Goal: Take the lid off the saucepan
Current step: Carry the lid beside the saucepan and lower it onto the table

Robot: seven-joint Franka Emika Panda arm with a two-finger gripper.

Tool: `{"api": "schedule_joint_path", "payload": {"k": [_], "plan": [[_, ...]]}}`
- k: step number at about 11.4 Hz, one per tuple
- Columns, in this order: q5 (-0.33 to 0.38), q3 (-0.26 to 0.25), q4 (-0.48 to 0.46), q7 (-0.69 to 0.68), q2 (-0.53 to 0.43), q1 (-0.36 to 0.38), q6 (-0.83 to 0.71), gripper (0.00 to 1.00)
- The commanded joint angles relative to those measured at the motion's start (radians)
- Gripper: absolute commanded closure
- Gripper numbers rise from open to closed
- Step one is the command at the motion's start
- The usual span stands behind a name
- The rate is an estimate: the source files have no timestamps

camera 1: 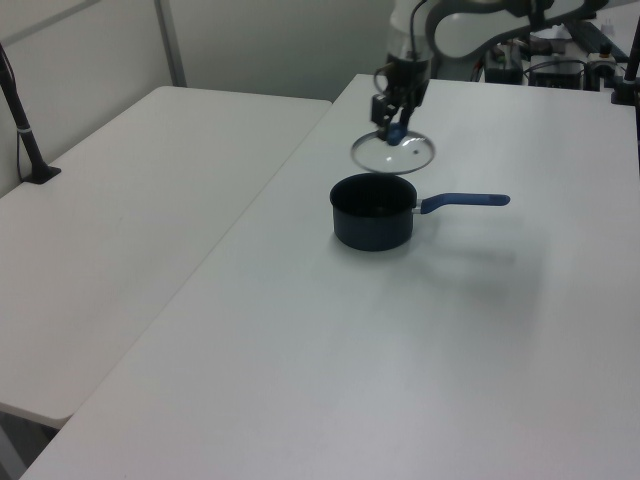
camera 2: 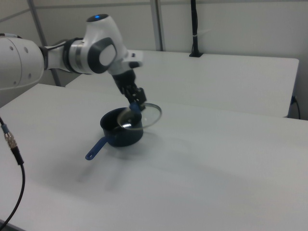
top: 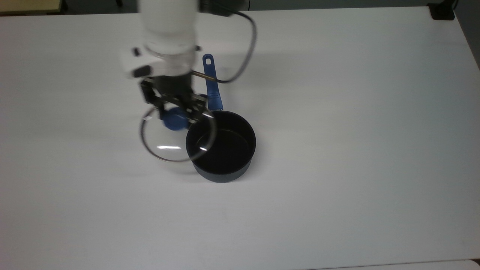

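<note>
My gripper (top: 175, 116) is shut on the blue knob (top: 174, 119) of the lid (top: 165, 144), a clear glass disc with a metal rim. The lid hangs in the air, above the saucepan's rim and shifted toward the top view's left, overlapping the pot's edge there. In the left view the lid (camera 1: 393, 153) floats above the saucepan (camera 1: 373, 211), held by the gripper (camera 1: 397, 127). The black saucepan (top: 221, 146) stands uncovered on the table, its blue handle (top: 211, 82) pointing to the top view's top. In the right view the lid (camera 2: 144, 115) tilts beside the saucepan (camera 2: 121, 128).
The white table (top: 356, 131) spreads wide around the pot. A dark cable (top: 245, 48) loops from the arm's wrist. A second white table (camera 1: 130, 220) stands at the left view's left, with a black post (camera 1: 25, 130) on it.
</note>
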Motion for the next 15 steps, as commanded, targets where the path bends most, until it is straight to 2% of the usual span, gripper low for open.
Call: {"api": "schedule_joint_path", "payload": {"k": [1,3,5,6,9,13,14,15], "plan": [[-0.001,0.005,-0.198,-0.175,-0.143,-0.12,-0.004,0.51],[-0.001,0.005,-0.326,-0.27,-0.223,-0.171,0.0,0.51],[-0.013,0.005,-0.464,-0.286,-0.281,-0.168,0.019,0.51],[-0.014,0.005,-0.503,-0.284,-0.284,-0.157,0.025,0.51],[-0.014,0.005,-0.516,-0.251,-0.235,-0.08,0.049,0.51],[-0.017,0.005,-0.514,-0.234,-0.159,-0.077,0.114,0.5],[-0.018,0.005,-0.513,-0.237,-0.157,-0.085,0.112,0.43],[-0.018,0.005,-0.511,-0.246,-0.159,-0.091,0.105,0.29]]}}
